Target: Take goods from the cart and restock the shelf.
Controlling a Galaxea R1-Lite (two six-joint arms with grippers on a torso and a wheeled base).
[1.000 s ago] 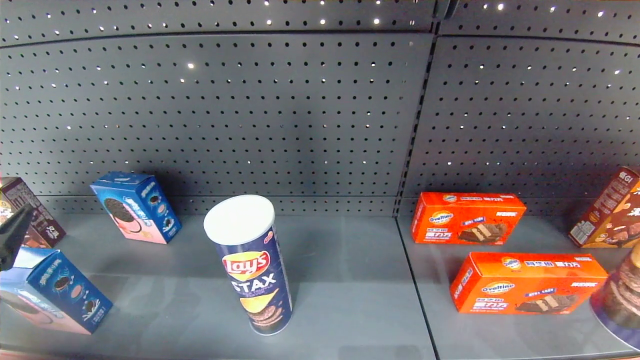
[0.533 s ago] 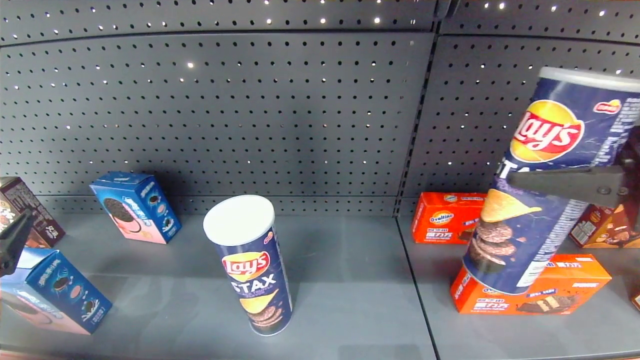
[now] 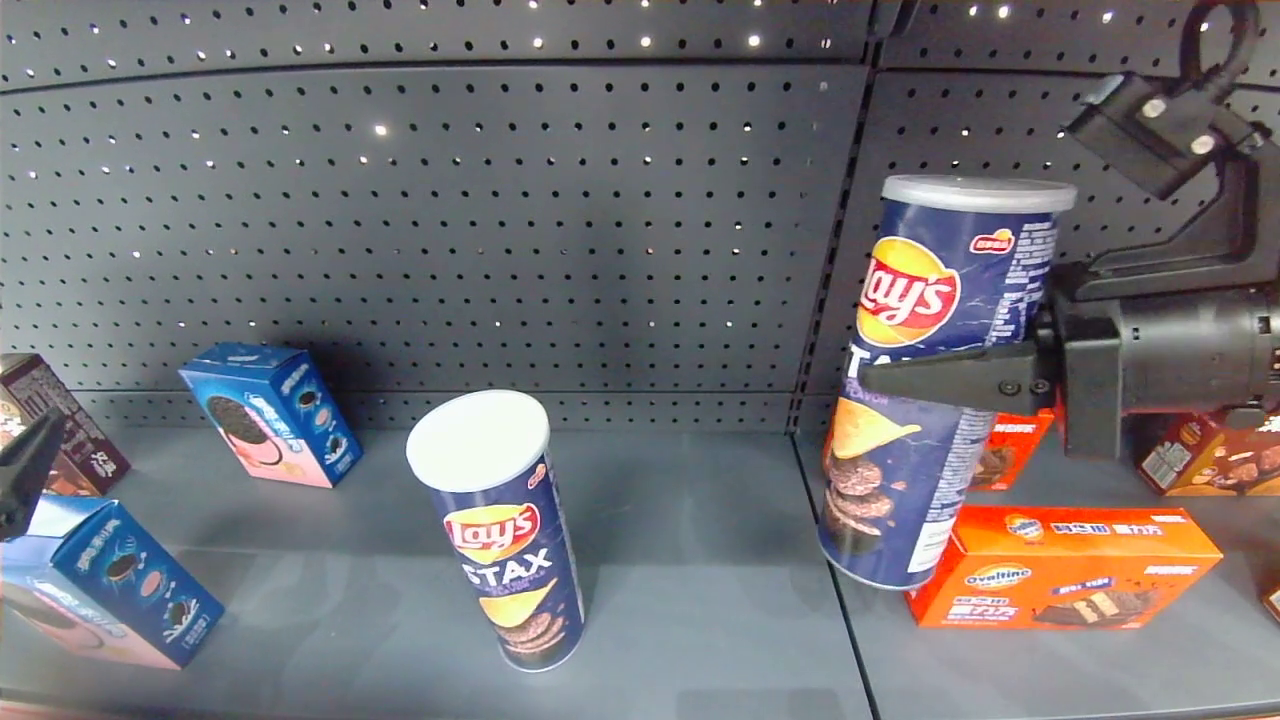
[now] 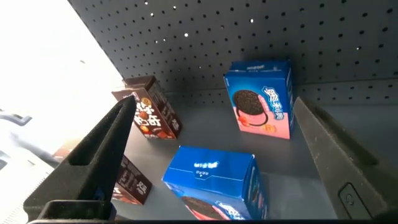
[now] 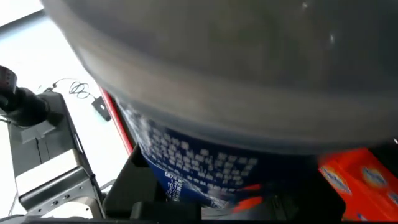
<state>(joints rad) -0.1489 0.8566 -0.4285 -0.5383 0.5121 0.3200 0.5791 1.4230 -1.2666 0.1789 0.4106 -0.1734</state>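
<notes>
My right gripper is shut on a dark blue chips can with a grey lid, held upright and slightly tilted above the shelf, near the seam between the two shelf panels. The same held can looms close in the right wrist view. A second chips can with a white lid stands on the shelf to its left. My left gripper is open at the shelf's far left, its fingers spread over a blue cookie box; one fingertip pokes in at the head view's left edge.
Blue cookie boxes and a brown box sit at the left. Orange boxes and brown packs lie on the right panel, just beside the held can. Perforated back wall behind. Open shelf floor lies between the two cans.
My right arm has come in from the right with the chips can, carrying it leftward to the panel seam. The left gripper and the standing can have stayed put.
</notes>
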